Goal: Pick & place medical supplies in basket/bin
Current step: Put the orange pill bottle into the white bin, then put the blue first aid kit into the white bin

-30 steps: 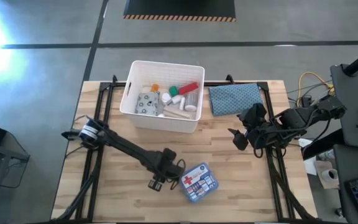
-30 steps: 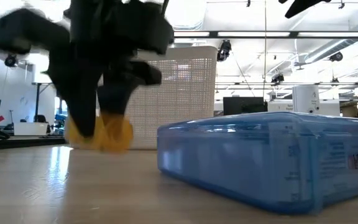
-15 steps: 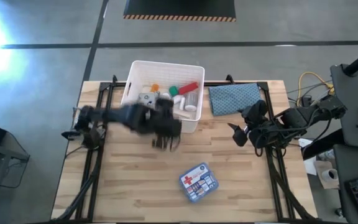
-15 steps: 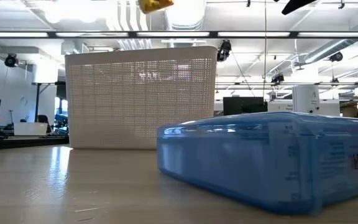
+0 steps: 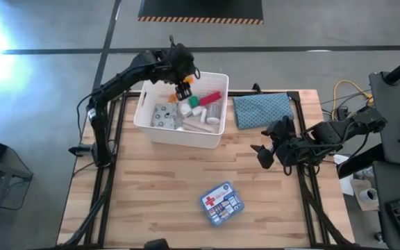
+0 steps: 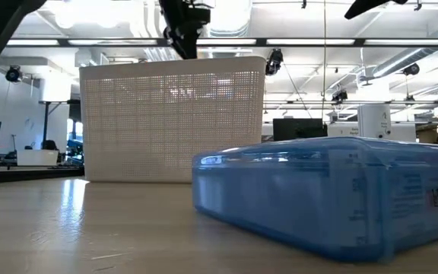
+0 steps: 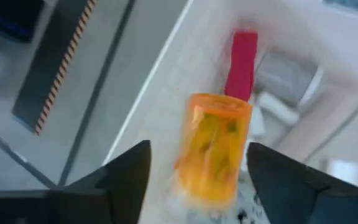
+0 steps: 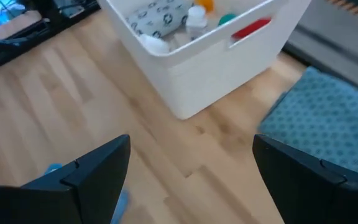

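Note:
My left gripper [image 5: 183,87] hangs open over the white bin [image 5: 179,139], near its far rim. In the left wrist view an orange vial [image 7: 213,149] shows upright between its fingers, above the bin's inside, with a gap beside one finger. The bin holds a red tube [image 5: 210,97], a green cube [image 5: 194,100] and white packs and bottles. The blue first-aid pouch [image 5: 221,203] lies flat on the near table. My right gripper [image 5: 261,154] waits open at the table's right, above the wood. My left gripper has its fingers [image 7: 126,180] on either side of the orange vial, reaching from above. A gap shows between the vial and one finger. Whether the other finger [image 7: 284,180] touches the vial's side, I cannot tell.
A blue-grey patterned cloth [image 5: 261,110] lies right of the bin at the far right. In the low view the bin's perforated wall [image 6: 173,122] stands behind the pouch [image 6: 333,190]. Bare wood lies between the bin and the pouch.
My left gripper has risen from the table beside the first-aid pouch and swung toward the far edge, up over the bin. The orange vial went with it, lifted clear of the table. My right gripper stayed where it was.

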Controlling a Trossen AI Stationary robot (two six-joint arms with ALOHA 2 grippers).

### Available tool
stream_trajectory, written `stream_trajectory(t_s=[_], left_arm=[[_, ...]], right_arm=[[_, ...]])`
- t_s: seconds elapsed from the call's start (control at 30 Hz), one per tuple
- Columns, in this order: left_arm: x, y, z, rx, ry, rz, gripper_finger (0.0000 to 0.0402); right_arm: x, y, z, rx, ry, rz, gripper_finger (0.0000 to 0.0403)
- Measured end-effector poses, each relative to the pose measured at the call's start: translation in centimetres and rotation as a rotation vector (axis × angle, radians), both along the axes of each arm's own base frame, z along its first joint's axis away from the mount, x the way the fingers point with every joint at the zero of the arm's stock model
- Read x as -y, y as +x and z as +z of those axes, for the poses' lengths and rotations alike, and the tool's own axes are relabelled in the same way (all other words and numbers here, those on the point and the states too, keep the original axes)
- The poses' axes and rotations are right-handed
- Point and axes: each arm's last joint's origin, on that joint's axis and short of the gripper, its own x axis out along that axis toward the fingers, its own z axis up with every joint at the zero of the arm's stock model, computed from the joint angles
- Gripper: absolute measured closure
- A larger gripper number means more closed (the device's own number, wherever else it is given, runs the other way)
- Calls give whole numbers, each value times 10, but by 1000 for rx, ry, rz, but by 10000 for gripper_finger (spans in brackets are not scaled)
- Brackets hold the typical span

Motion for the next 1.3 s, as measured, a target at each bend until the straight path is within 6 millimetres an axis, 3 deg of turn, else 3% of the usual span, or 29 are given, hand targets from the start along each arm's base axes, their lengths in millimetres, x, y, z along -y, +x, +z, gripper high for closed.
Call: stream_trajectory(t_s=[0.13, 0.27, 0.4, 0.5, 0.7, 0.87, 1.07, 1.17, 1.3], left_arm=[[13, -3, -3, -51, -64, -25, 122], [37, -5, -1, -54, -148, -1, 113], [96, -9, 15, 81, -339, -73, 112], [141, -6, 8, 83, -442, -118, 112], [218, 7, -56, 14, -614, -65, 112], [269, 15, -122, 171, -807, -10, 112], [276, 16, -189, 510, -1058, 231, 112], [268, 8, -223, 577, -1072, 347, 112], [259, 0, -254, 616, -1121, 454, 112]], right_arm=[[-4, 6, -6, -31, 41, 3, 75], [-7, 13, -13, -67, 35, 11, 75], [-11, 18, -19, -114, 76, 46, 75], [-15, 19, -24, -155, 154, 70, 75], [-22, 21, -58, -259, 326, 90, 75], [-31, 26, -101, -270, 497, 159, 75], [-51, 34, -135, -70, 740, 227, 75], [-63, 31, -141, -2, 829, 231, 75], [-77, 24, -153, -44, 897, 183, 75]])
